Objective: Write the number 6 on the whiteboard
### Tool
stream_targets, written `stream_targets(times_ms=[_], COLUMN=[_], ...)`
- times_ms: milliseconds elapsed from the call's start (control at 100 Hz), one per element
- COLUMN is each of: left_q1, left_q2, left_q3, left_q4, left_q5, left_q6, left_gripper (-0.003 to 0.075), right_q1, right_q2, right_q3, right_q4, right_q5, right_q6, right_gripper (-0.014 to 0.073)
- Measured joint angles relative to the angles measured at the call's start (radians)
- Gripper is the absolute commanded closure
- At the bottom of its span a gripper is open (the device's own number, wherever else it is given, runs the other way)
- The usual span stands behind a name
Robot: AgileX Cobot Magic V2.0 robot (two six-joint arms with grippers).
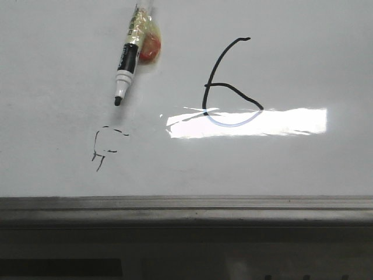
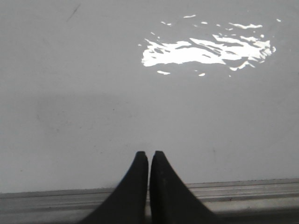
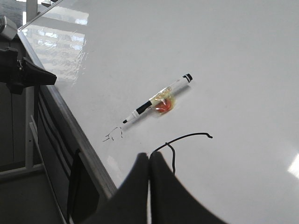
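Observation:
The whiteboard (image 1: pixel 303 58) lies flat and fills the front view. A large black number 6 (image 1: pixel 205 87) is drawn right of centre; its faint bluish loop dips into the bright glare patch (image 1: pixel 280 122). In the right wrist view the 6 (image 3: pixel 187 136) shows partly, just beyond my right gripper (image 3: pixel 149 156), which is shut and empty above the board. My left gripper (image 2: pixel 148 154) is shut and empty over bare board (image 2: pixel 93 70) near the ledge (image 2: pixel 261 189). A black-and-white marker (image 1: pixel 129 57) lies loose on the board, far left of the 6, touched by neither gripper.
An orange taped lump (image 1: pixel 149 46) is stuck to the marker (image 3: pixel 142 109). A small broken black scribble (image 1: pixel 105 146) sits below the marker's tip. The grey metal ledge (image 1: pixel 186 204) runs along the board's near edge. The left arm (image 3: pixel 28 74) shows beyond that edge.

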Motion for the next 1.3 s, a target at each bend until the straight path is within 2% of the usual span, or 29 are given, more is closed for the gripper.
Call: stream_targets(times_ms=[170, 280, 350, 460, 590, 700, 880, 1040, 1300], left_q1=[0.0, 0.0, 0.001, 0.001, 0.001, 0.001, 0.001, 0.001, 0.001], left_q2=[0.0, 0.0, 0.0, 0.0, 0.0, 0.0, 0.0, 0.0, 0.0], left_q3=[0.0, 0.0, 0.0, 0.0, 0.0, 0.0, 0.0, 0.0, 0.0], left_q4=[0.0, 0.0, 0.0, 0.0, 0.0, 0.0, 0.0, 0.0, 0.0], left_q5=[0.0, 0.0, 0.0, 0.0, 0.0, 0.0, 0.0, 0.0, 0.0], left_q6=[0.0, 0.0, 0.0, 0.0, 0.0, 0.0, 0.0, 0.0, 0.0], left_gripper=[0.0741, 0.0741, 0.0741, 0.0741, 0.0741, 0.0741, 0.0741, 0.0741, 0.0741], right_q1=[-0.007, -0.077, -0.169, -0.371, -0.618, -0.759, -0.873, -0.894, -0.894], right_q2=[0.0, 0.0, 0.0, 0.0, 0.0, 0.0, -0.043, -0.129, -0.168], right_q3=[0.019, 0.069, 0.117, 0.214, 0.381, 0.517, 0.525, 0.525, 0.525], right_q4=[-0.046, -0.1, -0.106, -0.105, -0.06, -0.048, -0.046, -0.044, -0.042], right_q5=[0.021, 0.019, -0.007, -0.104, -0.335, -0.509, -0.415, -0.202, -0.188], right_q6=[0.0, 0.025, 0.073, 0.107, 0.116, 0.118, 0.12, 0.122, 0.122], right_gripper=[0.0658, 0.0658, 0.0658, 0.0658, 0.0658, 0.0658, 0.0658, 0.0658, 0.0658])
